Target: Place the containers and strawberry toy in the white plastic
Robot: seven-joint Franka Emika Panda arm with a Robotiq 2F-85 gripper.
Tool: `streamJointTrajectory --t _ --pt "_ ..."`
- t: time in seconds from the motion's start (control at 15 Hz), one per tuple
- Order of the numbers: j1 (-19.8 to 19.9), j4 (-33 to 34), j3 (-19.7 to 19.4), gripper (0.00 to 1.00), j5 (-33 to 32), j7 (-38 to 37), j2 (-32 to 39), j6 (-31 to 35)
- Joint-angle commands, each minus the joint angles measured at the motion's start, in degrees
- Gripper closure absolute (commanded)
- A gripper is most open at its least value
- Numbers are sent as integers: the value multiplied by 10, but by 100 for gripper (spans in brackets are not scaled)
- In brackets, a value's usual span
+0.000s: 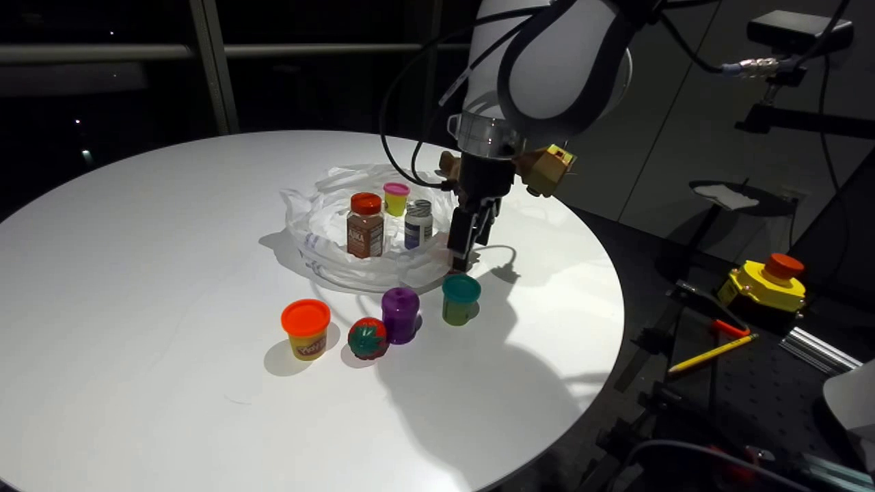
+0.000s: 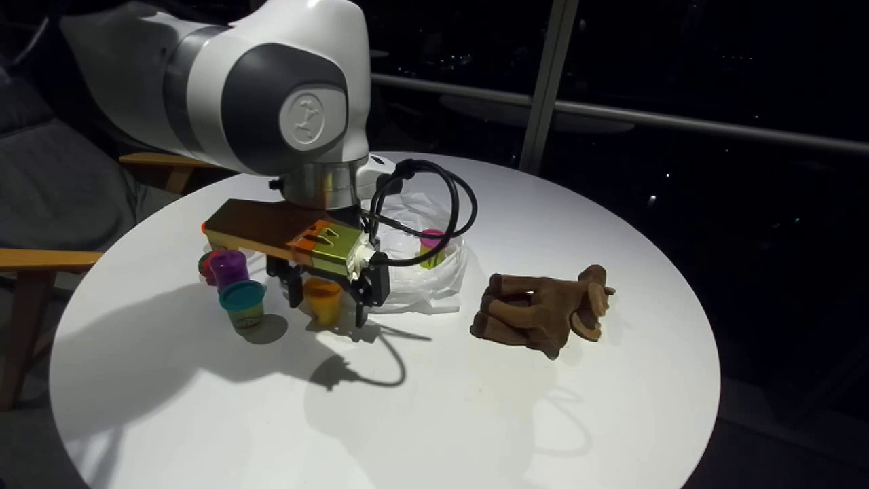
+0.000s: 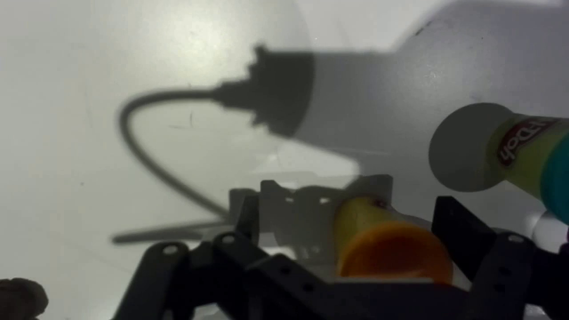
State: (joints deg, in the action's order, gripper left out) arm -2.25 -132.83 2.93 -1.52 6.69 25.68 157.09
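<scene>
Wide apart they stand, the two blocky black fingers (image 3: 462, 233) of the gripper (image 3: 346, 209), and between them, look, an orange-topped tub (image 3: 391, 244)! Yellow-sided, round, smooth plastic; in the wrist view it sits close by one finger, with a clear gap across to the other. Does that nearer finger touch it? Can't tell from here.

Just beside the gripper comes the white plastic bag (image 1: 342, 270), thin, crinkled, see-through in places, spread in a loose ring on the smooth, white, round table (image 1: 171, 307). Count inside it: three! One jar (image 1: 365, 236) of brown contents under a red cap, one small white bottle (image 1: 418, 229) with a blue label, one pink-lidded tub (image 1: 396, 200).

Outside the bag, on the table: one teal-lidded tub (image 1: 459, 301), upright, "Doh" lettering showing in the wrist view; one glossy purple pot (image 1: 400, 316); one red-orange-lidded tub (image 1: 307, 331). And there's the strawberry toy (image 1: 368, 338), just the one, rounded, red with green leaves, between that tub and the purple pot, hard by the pot. Four tubs in all, then, counting the one between the fingers.

Farther out, in an exterior view, a single brown toy animal (image 2: 536, 309), matte, stubby-legged, lies on the table well apart from the tubs.
</scene>
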Motion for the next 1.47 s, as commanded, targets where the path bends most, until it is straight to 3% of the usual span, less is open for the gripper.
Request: streamJointTrajectory --t 0.0,0.13,0.2,0.33,0.4,0.6,0.93,1.27,1.4 --pt "6 -7 11 11 7 -5 -11 18" --pt "8 -6 14 26 10 -3 -13 22" --pt "9 -6 16 29 10 -2 -13 22" --pt "11 -7 19 53 11 0 -15 25" --pt "11 -7 20 55 12 0 -15 28" --pt "8 -7 20 77 7 -1 -19 34" --pt "-2 -8 8 78 -3 -16 -35 14" --pt "-70 3 -63 78 -88 -136 -106 -62" --pt "-76 23 -63 78 -112 -172 -125 -106"
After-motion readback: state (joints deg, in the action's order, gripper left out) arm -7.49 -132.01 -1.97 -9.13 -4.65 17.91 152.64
